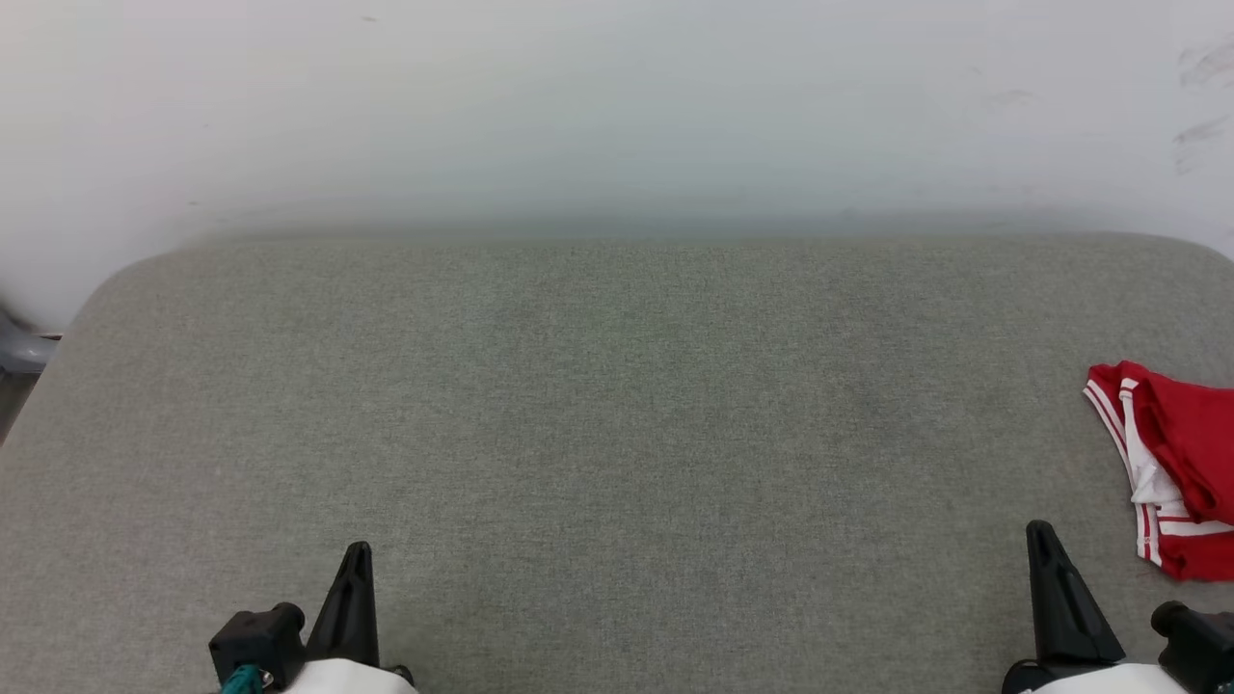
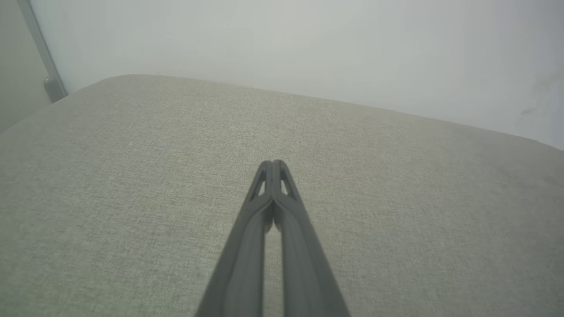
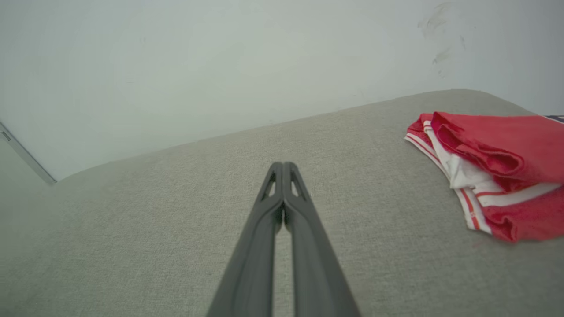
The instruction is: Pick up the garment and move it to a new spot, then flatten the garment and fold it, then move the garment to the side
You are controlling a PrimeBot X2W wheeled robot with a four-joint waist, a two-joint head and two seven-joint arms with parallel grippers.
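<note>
The fingers of our left gripper (image 2: 273,166) are pressing flat together, tip against tip, and they are holding nothing. The fingers of our right gripper (image 3: 282,167) are meeting the same way, closed on nothing and pointing across the grey cushion (image 1: 617,405) towards the pale wall (image 1: 617,116). Neither pair of tips is brushing the fabric below.

The garment (image 3: 489,163) is lying bunched at the far right of the cushion, near our right gripper but apart from it, and it is running off the right edge of the head view. We are judging it light, soft and limp: it is likely going to sag from any single pinch, and its loose layers are apt to slide over one another. We are reckoning the near striped edge, where red and white folds are stacking, is offering the surest bite, taken through several layers once the fingers are spreading. Our left gripper is sitting well apart from it.
</note>
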